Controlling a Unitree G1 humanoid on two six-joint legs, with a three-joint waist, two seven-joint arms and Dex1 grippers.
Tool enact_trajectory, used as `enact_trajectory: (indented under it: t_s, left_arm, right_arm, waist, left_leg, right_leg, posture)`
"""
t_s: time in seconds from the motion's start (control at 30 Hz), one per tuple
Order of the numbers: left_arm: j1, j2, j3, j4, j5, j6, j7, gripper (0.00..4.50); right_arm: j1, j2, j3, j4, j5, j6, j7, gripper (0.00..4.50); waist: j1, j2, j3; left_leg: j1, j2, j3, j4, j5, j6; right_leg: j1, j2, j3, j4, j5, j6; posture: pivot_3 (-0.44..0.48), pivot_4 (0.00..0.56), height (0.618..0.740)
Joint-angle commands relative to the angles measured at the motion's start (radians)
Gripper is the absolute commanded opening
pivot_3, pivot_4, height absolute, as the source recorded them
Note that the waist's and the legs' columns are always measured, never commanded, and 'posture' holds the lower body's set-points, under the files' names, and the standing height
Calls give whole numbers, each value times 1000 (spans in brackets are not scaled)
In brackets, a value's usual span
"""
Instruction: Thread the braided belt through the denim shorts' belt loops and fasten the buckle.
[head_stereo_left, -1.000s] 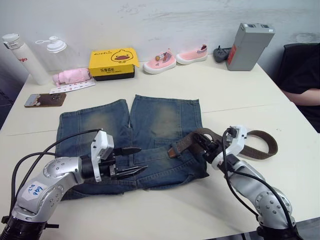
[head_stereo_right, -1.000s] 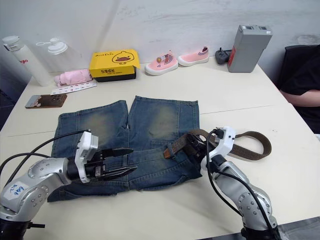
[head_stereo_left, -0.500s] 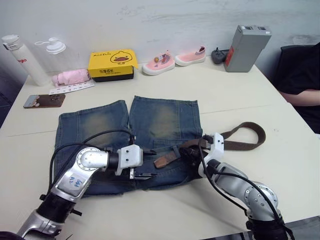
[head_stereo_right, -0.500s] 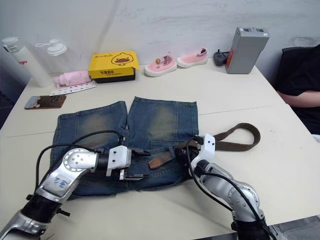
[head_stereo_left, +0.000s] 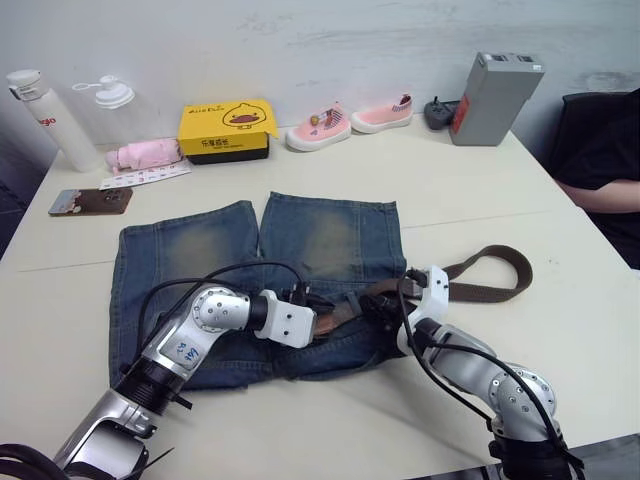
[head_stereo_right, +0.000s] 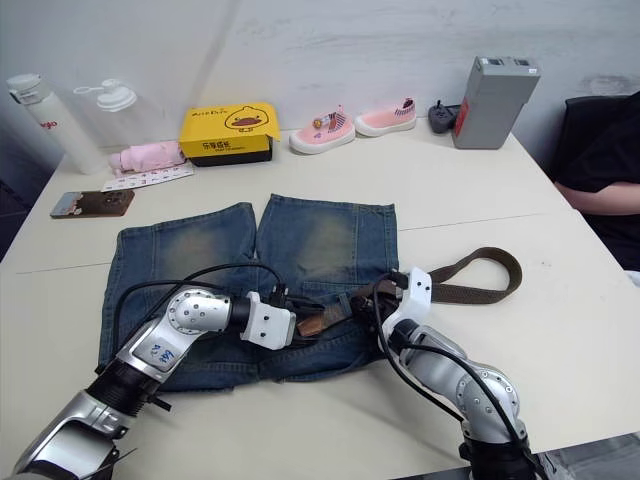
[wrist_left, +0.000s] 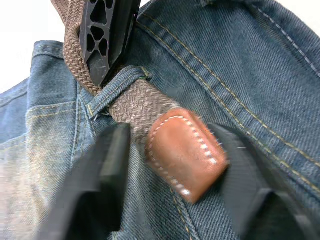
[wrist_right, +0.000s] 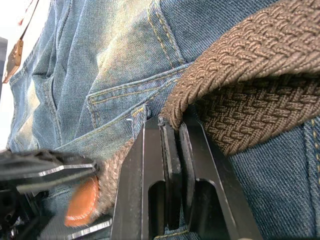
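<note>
Head views: the denim shorts (head_stereo_left: 300, 240) lie flat on the table (head_stereo_left: 480, 180), waistband on the near side. The braided belt (head_stereo_left: 500, 290) loops on the table right of the shorts and runs left onto the waistband. The left gripper (head_stereo_left: 312, 316) and right gripper (head_stereo_left: 385, 303) meet there, close together.

Left wrist view: the belt's tan leather tip (wrist_left: 185, 152) has come out of one of the belt loops (wrist_left: 116, 86) and sits between the left gripper's spread fingers (wrist_left: 112, 165), not yet clamped. The right gripper's finger lies on the strap just beyond that loop.

Right wrist view: the right gripper's jaws are pressed together, pinching the strap at the waistband, feeding it toward the loop.

Assessment: threading is at an early stage; one loop is seen passed. The remaining loops and the fastening are outstanding. The buckle could not be identified.
</note>
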Motion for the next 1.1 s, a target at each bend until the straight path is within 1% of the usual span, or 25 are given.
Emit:
enact_trajectory:
  t_s: [0.03,0.13,0.23,0.33,0.4,0.43,0.47,0.5,0.53,0.63,0.67,0.7,0.73,0.8,0.87,0.9,0.93,1.0,1.03,1.07,1.1]
  left_arm:
    - [-15,9,21,17,32,-28,21,807]
    - [-8,24,24,-4,45,-59,25,5]
    - [5,41,30,-16,59,-103,37,5]
    - [28,54,48,-37,44,-119,46,5]
    - [30,59,54,-36,43,-128,50,6]
    - [31,63,57,-34,43,-132,50,6]
    - [32,65,58,-33,41,-132,48,6]
    - [32,68,59,-33,38,-133,46,6]
    - [32,70,60,-35,36,-134,44,6]
    - [24,73,64,-49,21,-125,35,6]
    - [21,71,68,-55,11,-115,31,6]
    - [15,69,72,-62,-2,-104,26,6]
    - [11,65,76,-70,-16,-88,20,6]
    - [3,55,77,-86,-46,-52,3,6]
    - [-8,39,72,-95,-66,-23,-9,6]
    - [-16,27,67,-97,-72,-12,-14,6]
    - [-21,19,64,-97,-76,-5,-18,6]
    - [-30,-3,57,-99,-93,24,-30,6]
    - [-33,-8,55,-96,-102,32,-41,6]
    - [-35,-13,57,-92,-109,43,-45,6]
    - [-36,-16,60,-89,-112,49,-48,6]
  right_arm:
    - [22,1,0,1,-10,27,-29,0]
    - [25,-1,-4,-4,-9,29,-35,0]
    - [23,1,-11,-15,-1,26,-44,0]
    - [22,13,-53,-34,34,-8,-70,0]
    - [28,19,-85,-57,88,-33,-77,761]
    - [31,13,-96,-73,125,-40,-76,1024]
    - [33,5,-104,-88,162,-43,-76,1478]
    - [34,-3,-112,-102,198,-48,-79,2090]
    - [37,-22,-124,-115,235,-50,-83,2499]
    - [49,-121,-162,-155,311,-32,-51,3840]
    - [52,-168,-173,-173,327,-17,-18,4091]
    - [54,-235,-177,-202,330,11,33,4473]
    - [55,-303,-176,-236,314,42,92,4473]
    - [68,-429,-166,-308,230,85,239,4473]
    - [81,-534,-141,-396,83,79,399,4473]
    - [89,-586,-109,-436,-17,64,473,4473]
    - [97,-619,-84,-461,-93,48,528,4473]
    - [96,-743,67,-520,-364,-11,618,4473]
    - [86,-795,167,-528,-510,-55,651,4473]
    - [73,-834,261,-523,-642,-100,679,4473]
    - [69,-850,316,-512,-730,-137,702,4473]
  waist:
    - [-1,1,0]
    - [-1,1,-1]
    - [-1,1,-1]
    - [-3,1,0]
    - [-3,2,0]
    - [-3,3,1]
    - [-3,3,1]
    - [-3,3,2]
    - [-3,3,2]
    - [-2,4,4]
    - [-2,4,4]
    - [-1,4,4]
    - [-1,5,5]
    - [1,5,7]
    - [2,4,7]
    - [3,4,7]
    - [3,4,7]
    - [5,4,7]
    - [4,3,7]
    - [4,4,7]
    - [4,4,7]
  left_leg:
    - [0,0,0,0,0,0]
    - [0,0,0,-1,0,0]
    - [0,0,0,-1,0,0]
    - [0,0,0,-1,0,0]
    - [0,0,0,-1,0,0]
    - [0,0,0,-1,0,0]
    - [0,0,0,-1,0,0]
    - [0,0,0,-1,0,0]
    - [0,0,0,-1,0,0]
    - [-1,0,0,-1,0,0]
    - [-1,0,0,-1,0,1]
    - [-1,0,0,-1,0,1]
    - [-1,0,0,-1,0,1]
    - [-2,-1,1,-1,0,2]
    - [-4,0,0,-1,0,1]
    - [-6,0,0,-1,0,1]
    - [-8,0,-1,-1,0,1]
    - [-8,0,-1,0,0,1]
    - [-9,-1,-1,0,0,1]
    - [-10,-1,-1,1,0,1]
    - [-10,-2,-1,1,0,1]
  right_leg:
    - [0,-1,0,0,0,0]
    - [0,0,0,0,0,0]
    - [-1,0,-1,-1,0,0]
    - [0,0,-1,-1,0,0]
    - [-1,0,-1,-1,0,0]
    - [-1,0,-1,-1,0,0]
    - [-1,0,-1,-1,0,0]
    - [-1,0,-1,-1,0,0]
    - [-1,-1,-1,-1,0,0]
    - [-1,-1,-1,-1,0,0]
    - [-1,-1,-1,-1,0,0]
    - [-1,-1,-1,-1,0,0]
    - [-1,0,-1,-2,0,0]
    - [-1,-1,-1,-2,0,0]
    - [-1,0,-1,-3,0,0]
    - [-1,1,-2,-4,0,0]
    - [-1,2,-3,-5,0,0]
    - [-1,2,-3,-6,1,2]
    - [-1,2,-3,-6,1,2]
    - [-1,2,-3,-7,2,3]
    - [-1,2,-2,-7,3,4]
  posture:
    - [0,150,706]
    - [0,150,706]
    - [0,150,706]
    - [0,150,706]
    - [0,150,706]
    - [0,150,706]
    - [0,150,706]
    - [0,150,706]
    - [0,150,706]
    - [0,150,706]
    - [0,150,706]
    - [0,150,706]
    - [0,150,706]
    - [0,150,706]
    - [0,150,706]
    - [0,150,706]
    - [0,150,706]
    - [0,150,706]
    - [0,150,706]
    - [0,150,706]
    - [0,150,706]
